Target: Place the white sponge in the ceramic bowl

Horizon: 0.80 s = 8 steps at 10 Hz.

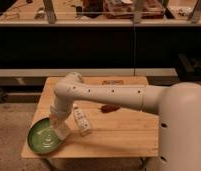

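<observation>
Wooden table point(119, 132), jaws point(60, 131) over ceramic bowl point(44, 136)

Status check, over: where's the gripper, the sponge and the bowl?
Gripper well above the green ceramic bowl rim. White sponge not clearly made out. White tube lies beside the gripper.

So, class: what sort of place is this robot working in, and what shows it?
Probably a lab or workshop. A small wooden table stands before long cluttered benches, and the robot's hand hangs by a green bowl beside a white tube.
</observation>
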Available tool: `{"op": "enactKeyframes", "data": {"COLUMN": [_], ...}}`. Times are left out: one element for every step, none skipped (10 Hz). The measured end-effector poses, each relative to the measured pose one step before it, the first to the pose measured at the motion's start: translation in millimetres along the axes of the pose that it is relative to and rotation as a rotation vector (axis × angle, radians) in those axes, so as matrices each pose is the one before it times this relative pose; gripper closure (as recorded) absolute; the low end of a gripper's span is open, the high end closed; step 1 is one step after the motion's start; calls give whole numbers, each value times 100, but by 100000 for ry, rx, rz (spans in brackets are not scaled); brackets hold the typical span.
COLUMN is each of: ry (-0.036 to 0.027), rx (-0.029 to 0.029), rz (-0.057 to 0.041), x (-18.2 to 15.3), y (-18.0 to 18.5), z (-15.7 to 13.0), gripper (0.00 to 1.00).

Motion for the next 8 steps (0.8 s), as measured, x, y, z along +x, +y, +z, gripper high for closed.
{"op": "enactKeyframes", "data": {"ry": [731, -206, -1151, -815, -66, 466, 101, -353], "rx": [1422, 248, -1727, -939, 144, 591, 15, -85], "rz": [-2169, -298, -171, -752, 36, 757, 273, -154], "x": [-1627, -1027, -913, -499, 91, 618, 893, 582], "y": [579, 386, 99, -297, -410, -308, -200, -286], "z": [1384, 410, 336, 436, 201, 73, 195, 325], "gripper": [89, 80, 68, 60, 49, 40, 32, 29]}}
